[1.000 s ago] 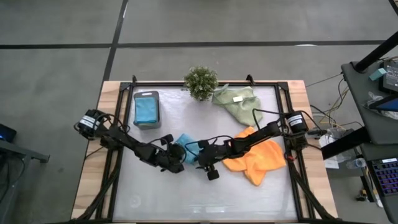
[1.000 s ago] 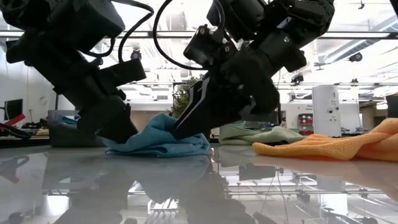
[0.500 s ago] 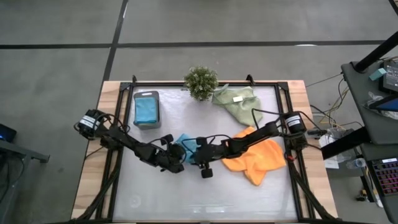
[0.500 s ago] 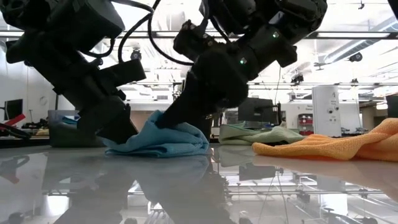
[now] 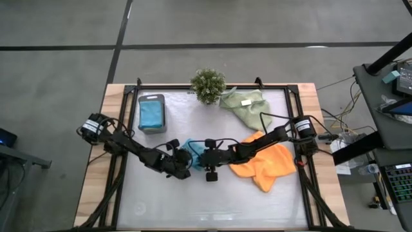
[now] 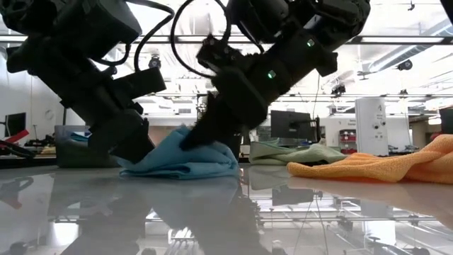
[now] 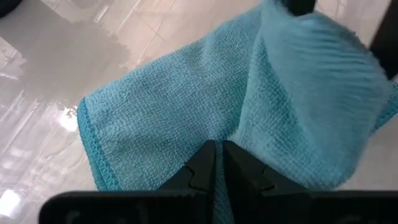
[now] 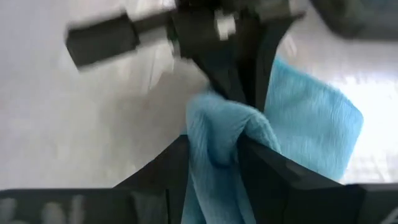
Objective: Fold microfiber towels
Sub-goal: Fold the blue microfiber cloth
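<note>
A teal-blue towel [image 5: 191, 151] lies bunched at the table's middle, its underside on the glossy top; it also shows in the low view [image 6: 180, 161]. My left gripper [image 5: 185, 165] comes from the left and is shut on the towel's near-left part [image 7: 217, 147]. My right gripper [image 5: 202, 158] comes from the right and is part open, closing around a raised fold of the same towel [image 8: 214, 146]. An orange towel [image 5: 265, 164] lies crumpled at the right. A sage-green towel [image 5: 246, 107] with a white tag lies at the far right. My left gripper pinches the teal towel between its two fingers at a crease [image 7: 219, 127] where an upper flap meets the lower layer. It slants down from the table's left [image 6: 134, 145]. The towel's left end stays on the table. My right gripper has a bunched fold of the teal towel [image 8: 217, 124] between its two parted fingers, several layers together. It slants down from the table's right. The fold stands up as a peak [image 6: 185, 136] while the rest of the towel lies on the table.
A dark grey tray [image 5: 152, 124] at the far left holds a folded teal towel [image 5: 151, 113]. A small bushy plant [image 5: 208, 84] stands at the far edge's middle. The two arms meet closely at the centre; bare table top [image 5: 193, 200] lies toward the near edge.
My right gripper has moved toward the table's left, closer to my left gripper, while the towel's right part has stayed in place. That part still stands up as a peak over the rest. The towel's left end and my left gripper have stayed in place.
</note>
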